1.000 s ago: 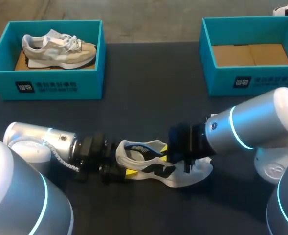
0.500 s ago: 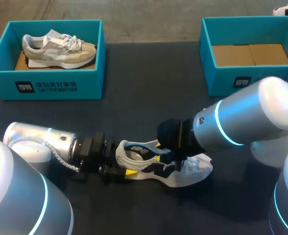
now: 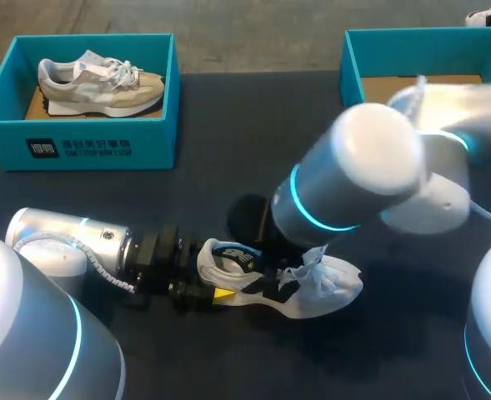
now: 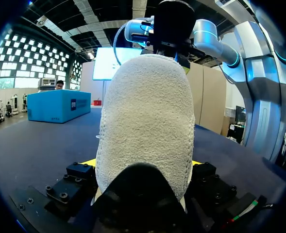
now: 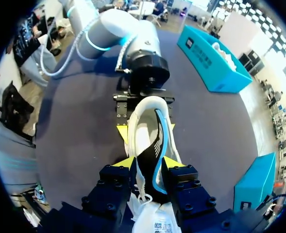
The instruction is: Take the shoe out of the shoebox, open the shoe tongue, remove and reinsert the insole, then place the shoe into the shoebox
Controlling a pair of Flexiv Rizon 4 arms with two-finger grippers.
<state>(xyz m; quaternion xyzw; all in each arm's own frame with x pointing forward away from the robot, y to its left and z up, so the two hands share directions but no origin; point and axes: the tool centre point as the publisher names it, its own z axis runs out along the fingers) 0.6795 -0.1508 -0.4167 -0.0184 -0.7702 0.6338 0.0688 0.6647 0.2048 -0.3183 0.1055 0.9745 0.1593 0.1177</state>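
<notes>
A white shoe with black side marks [image 3: 312, 292] lies on the dark table, toe to the right. My left gripper [image 3: 214, 283] is shut on its heel; in the left wrist view the fleecy white heel [image 4: 145, 126] fills the gap between the fingers. My right arm [image 3: 353, 179] leans over the shoe and hides its own gripper from the head view. In the right wrist view my right gripper [image 5: 149, 165] stands over the shoe's opening, shut on a black, blue-edged insole [image 5: 155, 145] that rises out of the shoe. Crumpled white material with a printed label shows under it.
A teal box [image 3: 78, 137] at the back left holds a beige shoe [image 3: 99, 82]. A second teal box [image 3: 412, 137] at the back right has only a cardboard floor. Dark table lies bare between the boxes and the white shoe.
My right arm has swung up and to the left over the shoe, carrying its gripper from the midfoot to the opening. The crumpled white material at the toe now shows. The left arm has not moved.
</notes>
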